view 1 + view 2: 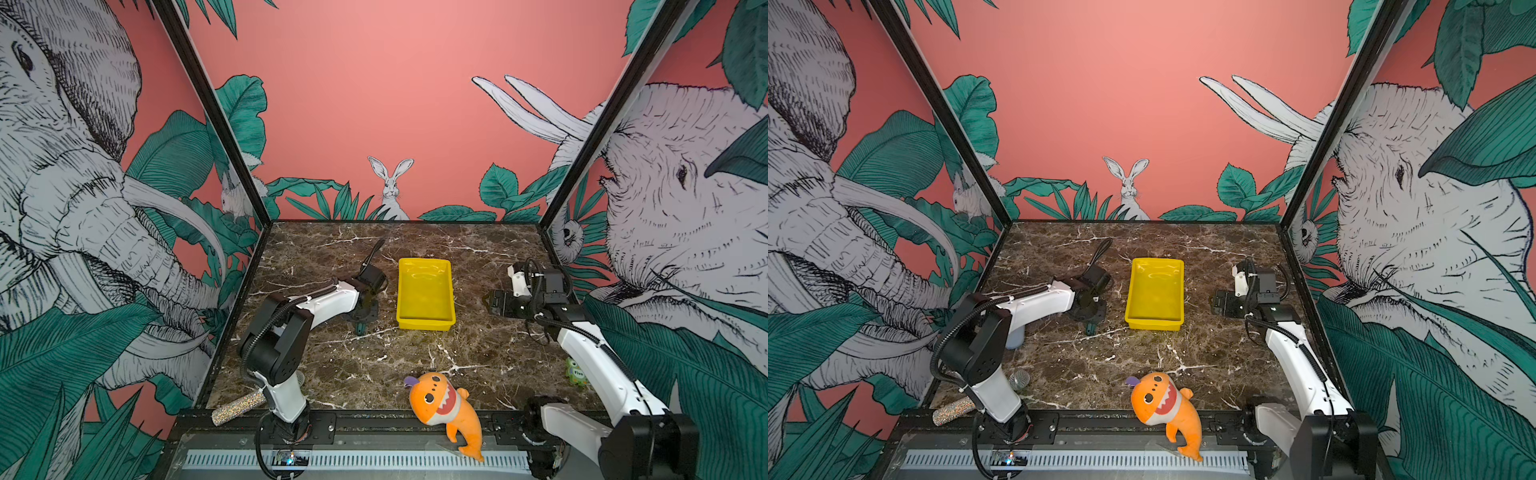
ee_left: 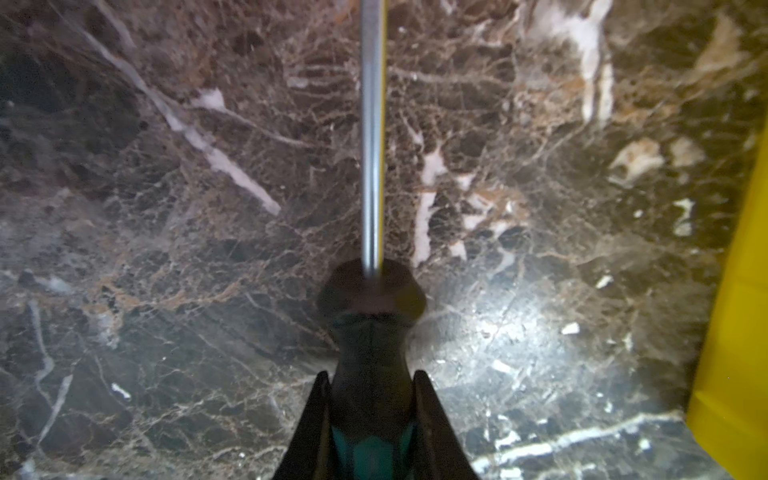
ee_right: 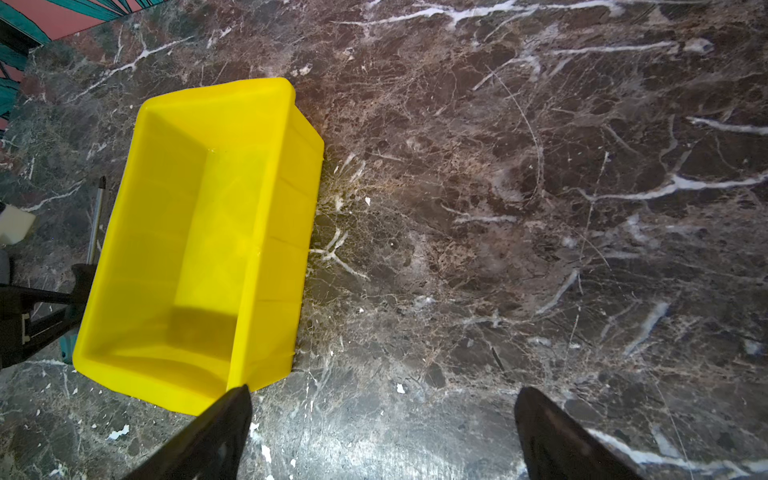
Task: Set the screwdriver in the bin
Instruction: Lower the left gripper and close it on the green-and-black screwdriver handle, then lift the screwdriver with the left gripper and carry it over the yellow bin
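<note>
My left gripper (image 2: 372, 384) is shut on the dark green-and-black handle of the screwdriver (image 2: 372, 324), and the thin metal shaft runs straight out ahead, low over the marble. In both top views this gripper (image 1: 362, 311) points down just left of the bin, and the green handle end (image 1: 360, 329) (image 1: 1090, 329) sticks out below it toward the front. The yellow bin (image 1: 424, 323) (image 1: 1154, 325) stands empty at mid-table; its wall (image 2: 739, 332) is close beside the held screwdriver. My right gripper (image 3: 382, 415) (image 1: 488, 305) hangs open and empty right of the bin (image 3: 270, 249). The screwdriver's shaft (image 3: 95, 216) shows beyond the bin.
An orange shark plush (image 1: 440, 409) lies over the front edge. A glittery cylinder (image 1: 239, 409) sits at the front left corner, and a small green toy (image 1: 577, 372) by the right wall. A pale cup (image 1: 1016, 337) and a mesh ball (image 1: 1019, 379) stand behind my left arm.
</note>
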Robot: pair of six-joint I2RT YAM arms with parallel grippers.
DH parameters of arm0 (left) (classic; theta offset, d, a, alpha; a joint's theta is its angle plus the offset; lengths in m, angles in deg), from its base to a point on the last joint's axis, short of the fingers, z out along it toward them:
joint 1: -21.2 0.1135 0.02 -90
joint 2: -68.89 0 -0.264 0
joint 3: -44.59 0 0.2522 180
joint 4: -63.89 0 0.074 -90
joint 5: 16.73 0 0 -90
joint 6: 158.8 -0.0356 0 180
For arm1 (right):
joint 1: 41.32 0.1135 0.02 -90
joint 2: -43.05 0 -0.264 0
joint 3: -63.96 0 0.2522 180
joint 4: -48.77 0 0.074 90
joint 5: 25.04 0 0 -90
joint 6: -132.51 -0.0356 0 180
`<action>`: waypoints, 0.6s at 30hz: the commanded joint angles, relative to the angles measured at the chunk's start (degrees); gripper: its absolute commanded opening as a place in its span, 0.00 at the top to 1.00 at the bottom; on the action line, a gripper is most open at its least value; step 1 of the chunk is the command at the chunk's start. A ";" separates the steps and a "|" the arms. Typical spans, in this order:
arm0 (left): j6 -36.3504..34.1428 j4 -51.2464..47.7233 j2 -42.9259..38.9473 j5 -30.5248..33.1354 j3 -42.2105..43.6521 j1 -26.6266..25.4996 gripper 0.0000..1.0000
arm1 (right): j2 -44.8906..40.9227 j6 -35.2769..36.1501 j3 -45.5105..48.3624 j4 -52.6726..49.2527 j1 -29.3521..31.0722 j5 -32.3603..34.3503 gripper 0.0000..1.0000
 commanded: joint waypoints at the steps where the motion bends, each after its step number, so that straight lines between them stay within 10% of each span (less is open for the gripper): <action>1: 0.12 -3.80 -4.52 0.53 -3.78 -0.04 1.00 | -0.89 0.49 -0.97 -1.03 -0.26 -0.87 0.02; 18: 0.19 -5.47 3.34 -4.31 -26.96 -11.75 1.00 | -1.86 -1.88 -3.67 -5.14 -0.24 -4.59 0.02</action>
